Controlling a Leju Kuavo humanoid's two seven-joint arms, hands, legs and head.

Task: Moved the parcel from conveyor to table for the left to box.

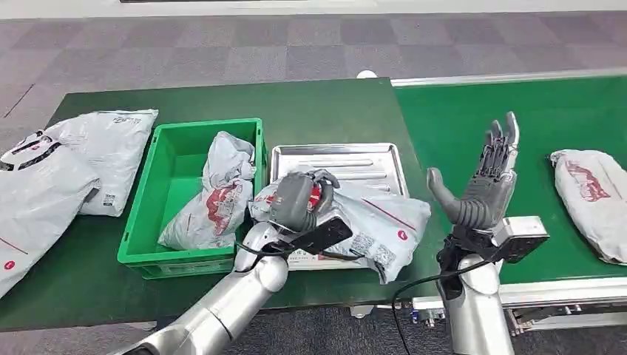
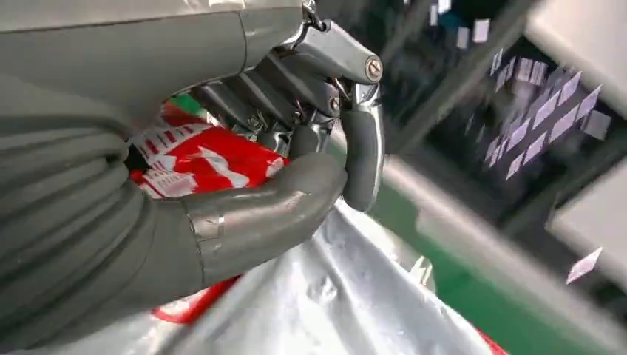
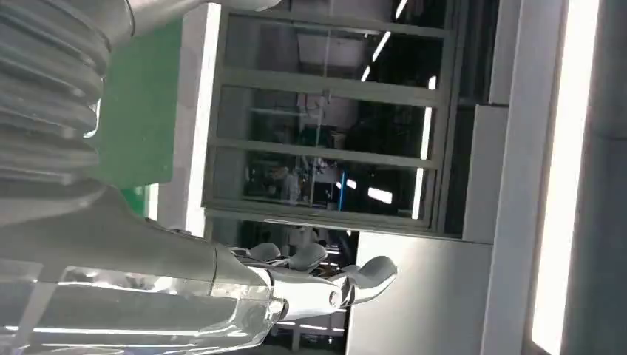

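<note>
Gripping the grey plastic mailer parcel with red print (image 1: pixel 370 222), the left hand (image 1: pixel 299 198) has its fingers and thumb clenched into the wrinkled film; the left wrist view shows the thick grey thumb (image 2: pixel 266 214) and the dark fingers (image 2: pixel 296 96) pinching a red-printed fold of the parcel (image 2: pixel 192 163). Landmark for places: the shallow silver metal tray (image 1: pixel 336 159) on the dark green table (image 1: pixel 325 103). Parcel is held up above the near edge of the tray. Just beside the tray, on the robot's left of it, stands the bright green plastic crate (image 1: pixel 166 192), with a second grey-and-red mailer bag (image 1: pixel 214 196) slumped inside against the wall nearest the tray. Farther from the tray, beyond the crate, two more grey mailer bags (image 1: pixel 66 163) lie on the table. On the other side of the tray runs the green conveyor belt (image 1: pixel 473 111), with another grey red-printed bag (image 1: pixel 591 196) well apart from the tray. Right hand (image 1: pixel 484 185) is raised over the belt's near edge, fingers spread upward, holding nothing.
</note>
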